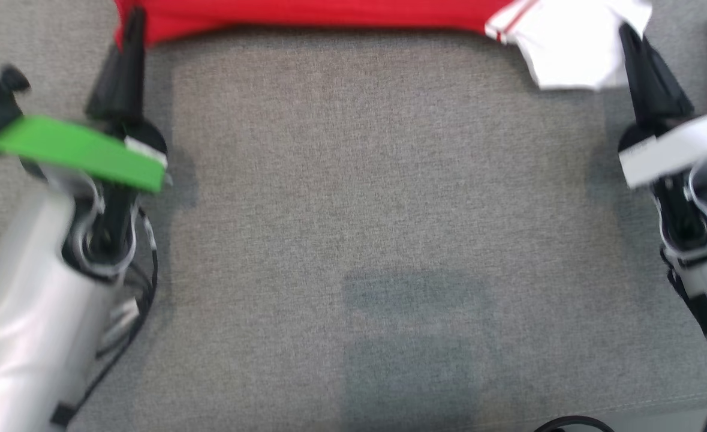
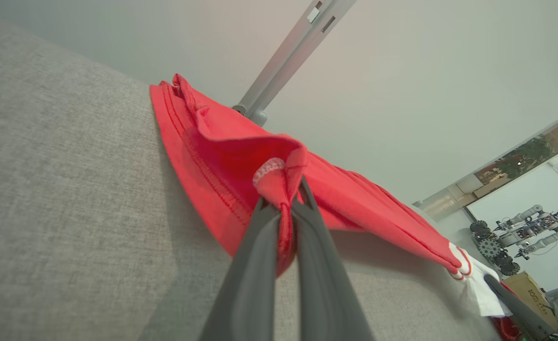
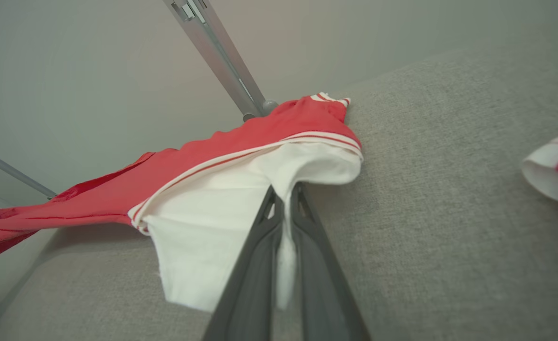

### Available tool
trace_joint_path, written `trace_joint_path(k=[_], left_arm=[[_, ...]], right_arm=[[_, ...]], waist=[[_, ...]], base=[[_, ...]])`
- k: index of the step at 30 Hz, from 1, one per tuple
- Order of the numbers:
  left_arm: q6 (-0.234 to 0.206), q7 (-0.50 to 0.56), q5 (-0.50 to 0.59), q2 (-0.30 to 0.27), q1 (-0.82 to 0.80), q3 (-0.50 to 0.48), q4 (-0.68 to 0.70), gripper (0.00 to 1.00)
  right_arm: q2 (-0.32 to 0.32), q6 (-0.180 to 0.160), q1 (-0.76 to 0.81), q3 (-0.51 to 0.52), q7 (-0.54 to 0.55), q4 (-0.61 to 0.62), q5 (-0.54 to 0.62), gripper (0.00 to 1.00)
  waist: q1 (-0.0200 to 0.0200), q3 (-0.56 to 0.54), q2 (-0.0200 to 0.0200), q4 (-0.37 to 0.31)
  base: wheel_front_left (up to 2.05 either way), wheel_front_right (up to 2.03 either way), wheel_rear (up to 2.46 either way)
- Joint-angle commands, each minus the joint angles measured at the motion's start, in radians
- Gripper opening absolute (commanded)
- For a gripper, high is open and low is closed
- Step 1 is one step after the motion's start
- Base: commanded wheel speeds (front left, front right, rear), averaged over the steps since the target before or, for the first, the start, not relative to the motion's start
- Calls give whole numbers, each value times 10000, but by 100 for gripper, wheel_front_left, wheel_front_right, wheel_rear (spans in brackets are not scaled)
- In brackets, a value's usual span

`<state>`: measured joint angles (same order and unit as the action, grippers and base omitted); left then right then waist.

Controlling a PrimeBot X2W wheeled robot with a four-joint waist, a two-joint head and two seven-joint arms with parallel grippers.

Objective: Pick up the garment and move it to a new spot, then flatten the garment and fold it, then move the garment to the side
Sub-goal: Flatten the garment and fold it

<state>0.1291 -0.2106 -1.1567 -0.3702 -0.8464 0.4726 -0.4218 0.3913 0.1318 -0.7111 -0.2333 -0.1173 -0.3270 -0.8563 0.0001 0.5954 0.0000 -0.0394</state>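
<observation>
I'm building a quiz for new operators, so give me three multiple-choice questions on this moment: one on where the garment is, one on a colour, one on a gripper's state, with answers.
1. Where in the head view does the garment lie?
A) along the top edge
B) in the centre
C) at the bottom edge

2. What colour is the cloth pinched by the right gripper?
A) red
B) green
C) white

3. How is the left gripper?
A) open in the air
B) shut on the garment's red cloth
C) shut on nothing

Answers:
1 A: red cloth runs along the top of the grey surface.
2 C: white fabric is clamped in it in the right wrist view.
3 B: red cloth is squeezed in it in the left wrist view.
</observation>
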Motion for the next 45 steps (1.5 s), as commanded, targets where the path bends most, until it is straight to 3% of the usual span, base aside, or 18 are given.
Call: trace_joint_path(k=[1,4,10,14,20,26,31,45], left_arm=[[14,-191,-157,-297,709,49,480,0],[13,-447,-391,-568,2866,182,1719,0],[-134,-565,-13,-298,6141,-156,2852,0],[-396,-575,656,326,8132,-556,3342,0],[-370,-578,1348,1231,10199,-856,3587,0],[-156,-580,1542,1561,10939,-1153,3461,0],[-59,-581,1508,1514,10998,-1147,3360,0],[1,-318,1057,1218,10678,-869,3734,0]], right_arm=[[311,-23,646,84,-140,258,-200,0],[635,-23,2363,133,-196,895,-497,0],[893,-29,4737,668,-31,1600,-482,0],[813,-32,6482,1407,73,1842,-374,0],[271,-38,8916,2454,158,2072,82,0],[-334,-35,9831,2975,377,2478,473,0],[-705,-34,9883,3053,721,2481,736,0],[-998,-31,9221,3193,1497,2589,966,0]], waist=[[-1,-932,0,73],[-1,-1789,0,120],[-1,-3006,0,316],[-1,-3657,0,571],[-1,-4385,0,912],[-1,-4716,0,804],[-1,-4865,0,716],[-1,-4408,0,667]], base=[[0,0,0],[0,0,0],[0,0,0],[0,0,0],[0,0,0],[0,0,0],[0,0,0],[0,0,0]])
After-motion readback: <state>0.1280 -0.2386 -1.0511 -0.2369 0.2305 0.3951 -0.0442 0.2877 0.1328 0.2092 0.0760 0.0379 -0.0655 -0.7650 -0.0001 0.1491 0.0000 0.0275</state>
